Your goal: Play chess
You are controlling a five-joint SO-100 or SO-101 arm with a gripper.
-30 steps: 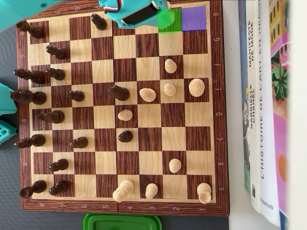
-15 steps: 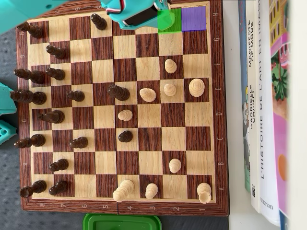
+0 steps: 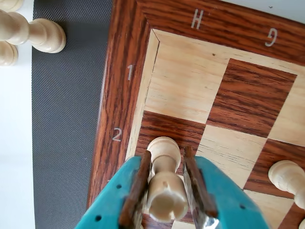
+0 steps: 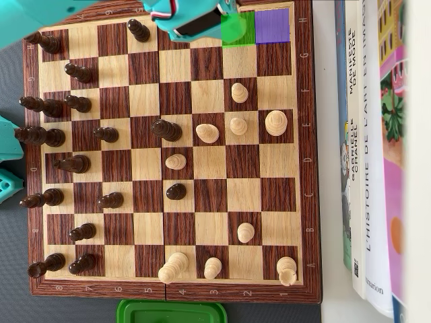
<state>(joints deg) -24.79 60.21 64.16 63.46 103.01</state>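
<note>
Overhead view: the chessboard [image 4: 168, 155] fills most of the frame, with books [image 4: 367, 155] lying along its 3 o'clock side and a green lid [image 4: 172, 312] just past its 6 o'clock edge. The teal arm [image 4: 192, 19] reaches in over the 12 o'clock edge. Under its tip one square is tinted green [image 4: 248, 33], and the corner square beside it toward 3 o'clock is tinted purple [image 4: 272, 25]. Dark pieces [image 4: 50, 138] crowd the 9 o'clock side; light pieces [image 4: 237, 125] are scattered from the centre toward 3 and 6 o'clock. In the wrist view the gripper [image 3: 167, 191] comes in from 6 o'clock, its two fingers [image 3: 136, 191] clenched on a light rook [image 3: 164, 183], one brown-lined pad on each side of its stem. The rook stands at the board's outer edge, on the dark square beside the rim's "2" mark, next to the H1 corner. Whether its base touches the square cannot be told. Another light piece [image 3: 286, 175] stands at 3 o'clock, and more light pieces [image 3: 33, 32] lie off the board at 10 o'clock.
</note>
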